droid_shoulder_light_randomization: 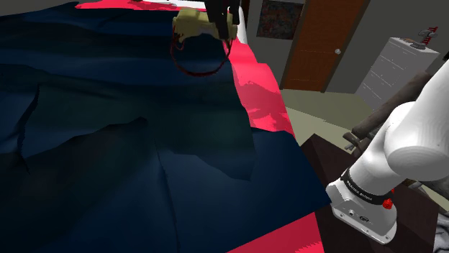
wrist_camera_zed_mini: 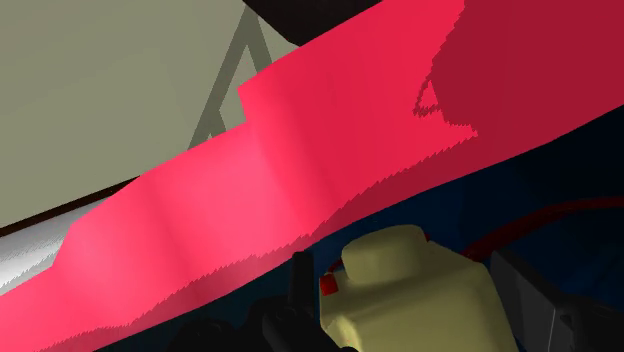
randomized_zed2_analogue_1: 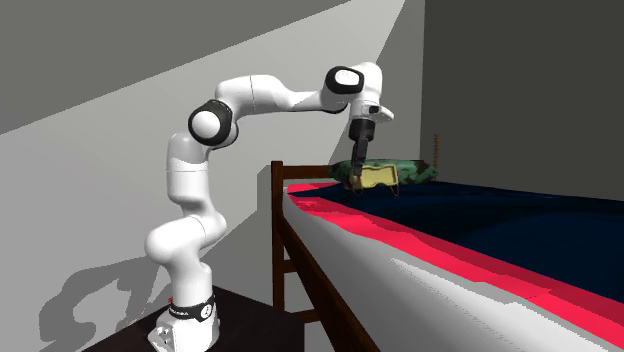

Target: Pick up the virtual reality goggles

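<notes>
- white robot arm base (droid_shoulder_light_randomization: 363, 208), lower right of the shoulder view
- rumpled dark navy blanket (droid_shoulder_light_randomization: 129, 144) across mid frame, over a bright red sheet (droid_shoulder_light_randomization: 262, 93) showing along its right edge
- pale beige blocky vr goggles (droid_shoulder_light_randomization: 188, 27) with dark red strap loop, top centre, at the blanket's far end
- all-black gripper (droid_shoulder_light_randomization: 218, 30) straddles the goggles; clamped or loose, can't tell
- brown door (droid_shoulder_light_randomization: 316, 43) behind, upper right

Shoulder view is looking down on the bed (droid_shoulder_light_randomization: 108, 144); second exterior view is looking along it, farther off; wrist view is sitting closest.
</notes>
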Robot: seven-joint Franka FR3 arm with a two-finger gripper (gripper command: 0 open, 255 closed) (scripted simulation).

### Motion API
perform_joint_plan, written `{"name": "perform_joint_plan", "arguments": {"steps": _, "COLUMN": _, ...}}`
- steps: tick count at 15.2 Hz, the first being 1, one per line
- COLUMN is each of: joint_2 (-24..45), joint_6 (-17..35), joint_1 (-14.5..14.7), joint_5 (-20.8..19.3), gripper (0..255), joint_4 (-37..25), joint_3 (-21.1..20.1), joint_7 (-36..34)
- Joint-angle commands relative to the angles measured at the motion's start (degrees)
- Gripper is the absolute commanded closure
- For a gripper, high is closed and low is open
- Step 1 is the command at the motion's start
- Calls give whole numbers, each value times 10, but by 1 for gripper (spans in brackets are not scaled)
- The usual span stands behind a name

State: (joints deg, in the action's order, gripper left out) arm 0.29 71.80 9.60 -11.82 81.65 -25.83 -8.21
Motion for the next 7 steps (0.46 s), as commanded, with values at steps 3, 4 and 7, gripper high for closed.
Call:
{"name": "perform_joint_plan", "arguments": {"steps": 3, "joint_2": 18, "joint_6": -39, "joint_1": 5, "joint_5": -10, "gripper": 255, "joint_4": -54, "joint_3": -4, "joint_7": 1}}
{"name": "perform_joint_plan", "arguments": {"steps": 4, "joint_2": 23, "joint_6": -49, "joint_1": 6, "joint_5": -13, "gripper": 255, "joint_4": -69, "joint_3": -5, "joint_7": 1}}
{"name": "perform_joint_plan", "arguments": {"steps": 7, "joint_2": 30, "joint_6": -60, "joint_1": 8, "joint_5": -17, "gripper": 255, "joint_4": -87, "joint_3": -7, "joint_7": 1}}
